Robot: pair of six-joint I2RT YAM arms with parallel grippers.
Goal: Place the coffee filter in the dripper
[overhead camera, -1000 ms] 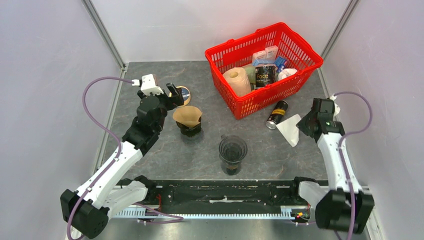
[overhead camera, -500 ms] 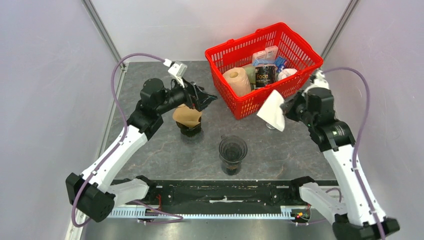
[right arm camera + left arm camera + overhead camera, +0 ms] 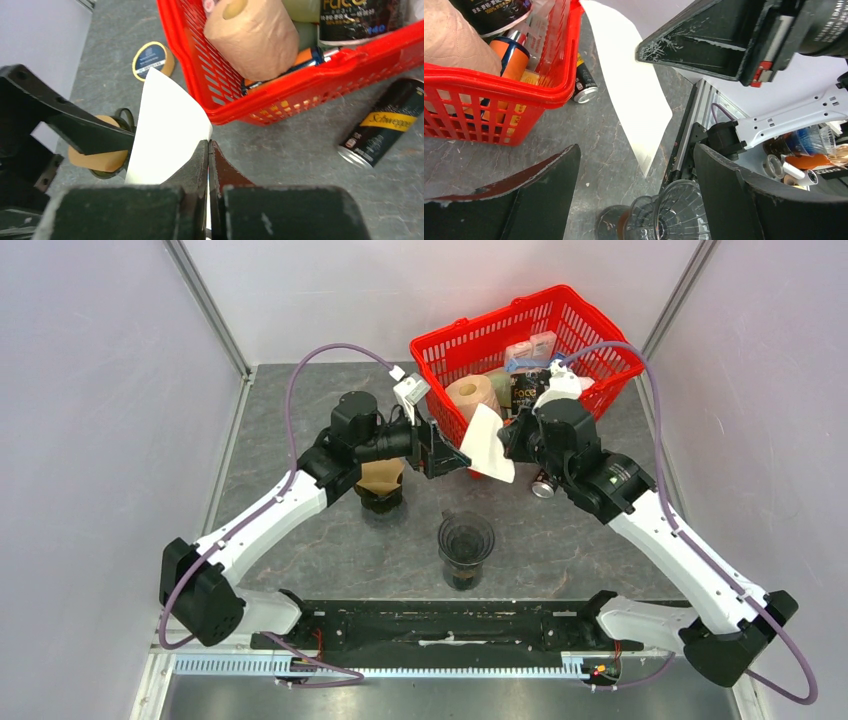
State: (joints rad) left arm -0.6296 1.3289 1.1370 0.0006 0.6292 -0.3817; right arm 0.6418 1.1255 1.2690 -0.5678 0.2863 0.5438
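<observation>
Moved since half a second back: both arms swung in toward the middle. The coffee filter [image 3: 487, 443] [image 3: 629, 85] [image 3: 167, 130] went from the basket's front right to its front left corner, and the can it was covering shows again.
Filter spot: up in the air in front of the red basket [image 3: 600, 370] [image 3: 499, 82] [image 3: 320, 70], well apart from the glass dripper [image 3: 466, 540] [image 3: 674, 210], which stands closer to the arm bases.
Filter direction: white paper, folded flat. From above its long axis runs from the basket rim toward the near edge of the table [image 3: 300, 540]. In the left wrist view the narrow tip points down, roughly at the glass dripper. The rounded end points away from the right fingers.
Right gripper [image 3: 508, 440] [image 3: 208, 150]: fingers pressed together, pinching one edge of the filter.
Left gripper [image 3: 445, 455] [image 3: 636, 150]: fingers spread wide, just beside the filter. Can't tell if anything touches.
Second dripper [image 3: 378, 478] [image 3: 100, 150]: has a brown filter in it, under the left arm.
Writing: the can [image 3: 545, 485] [image 3: 585, 85] [image 3: 382, 127] lies on its side by the basket, black with a yellow "Schweppes" band. The black tin [image 3: 528, 390] [image 3: 360, 17] in the basket starts "Fac", rest unclear. The round tin [image 3: 152, 60] has a blue lid, print too small.
Also in the basket: paper roll [image 3: 473, 400] [image 3: 255, 30].
</observation>
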